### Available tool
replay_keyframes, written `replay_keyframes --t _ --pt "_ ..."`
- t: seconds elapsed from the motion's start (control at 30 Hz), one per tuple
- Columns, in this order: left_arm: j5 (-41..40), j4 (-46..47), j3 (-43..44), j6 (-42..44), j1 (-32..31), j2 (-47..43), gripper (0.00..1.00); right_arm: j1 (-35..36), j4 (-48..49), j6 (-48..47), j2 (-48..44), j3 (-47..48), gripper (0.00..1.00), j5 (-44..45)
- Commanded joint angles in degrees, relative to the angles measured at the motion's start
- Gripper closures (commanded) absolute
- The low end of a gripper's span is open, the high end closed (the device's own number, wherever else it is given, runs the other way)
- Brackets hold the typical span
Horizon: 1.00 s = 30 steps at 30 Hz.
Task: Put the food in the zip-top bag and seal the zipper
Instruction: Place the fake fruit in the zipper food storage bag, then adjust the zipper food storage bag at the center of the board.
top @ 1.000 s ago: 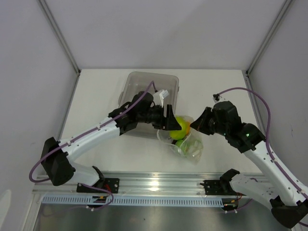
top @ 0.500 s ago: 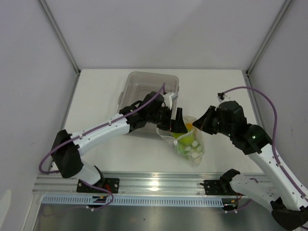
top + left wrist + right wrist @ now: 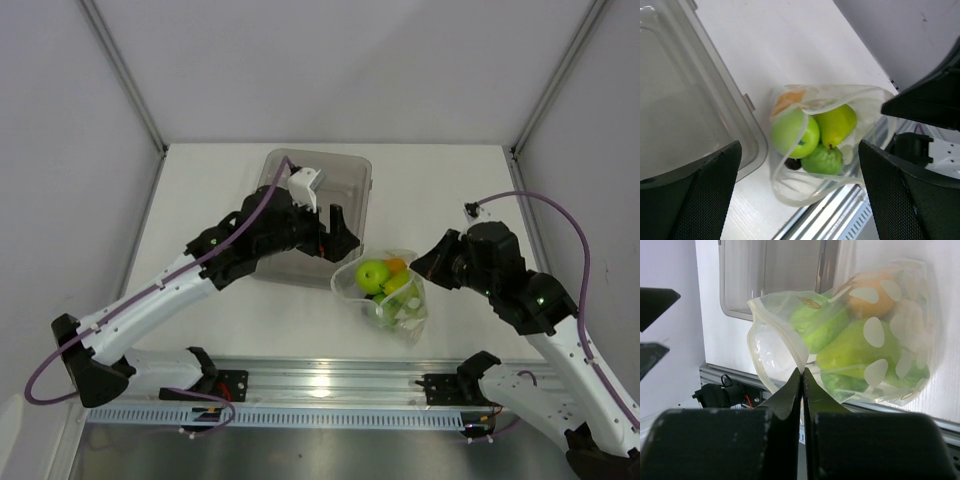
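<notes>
Hovering over the 4 o'clock corner of the tray (image 3: 300, 165), the left claw (image 3: 342, 238) has its fingers spread wide, holding nothing. Just beside that corner sits the bag (image 3: 400, 310), mouth gaping, with green fruits (image 3: 373, 273) and an orange one (image 3: 396, 265) inside. At its 2 o'clock edge, the right claw (image 3: 425, 268) pinches the rim tight.

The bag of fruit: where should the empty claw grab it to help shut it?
On the bag, take the thin mouth lip on the tray side, opposite the right gripper's pinch. Bring the open left gripper in from the tray side: the mouth gapes that way with its lip standing free, while the body, bulging with fruit, is probably too fat to pinch.
</notes>
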Motion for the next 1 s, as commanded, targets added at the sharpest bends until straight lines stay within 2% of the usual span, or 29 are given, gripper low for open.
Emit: replay_keyframes --t 0.0,0.1,0.27,0.6,0.8,0.9,0.97 --pt "-4.66 -4.07 1.32 2.64 1.8 0.38 0.0 -0.28 0.32 -0.23 -1.75 -0.29 1.0 0.45" --pt "-2.99 -6.62 0.44 2.64 3.39 1.6 0.0 -0.19 0.23 -0.06 -2.27 -0.91 1.0 0.27" --pt "5.78 -4.53 -3.07 3.52 3.57 1.79 0.0 -0.19 0.67 0.03 -3.33 -2.14 1.0 0.01" --pt "9.84 -0.83 -8.61 0.53 3.39 3.54 0.03 -0.28 1.19 0.38 -3.68 -2.06 1.0 -0.34" --pt "12.39 2.16 -10.55 -1.23 2.6 7.05 0.16 -0.28 1.28 0.47 -3.77 -2.05 1.0 -0.52" --pt "13.45 3.65 -10.2 -1.66 2.08 8.46 0.29 -0.28 1.2 0.47 -3.68 -2.23 1.0 -0.43" --pt "14.33 4.1 -9.94 -2.1 1.9 9.08 0.42 -0.19 1.37 0.47 -3.68 -2.32 1.0 -0.17"
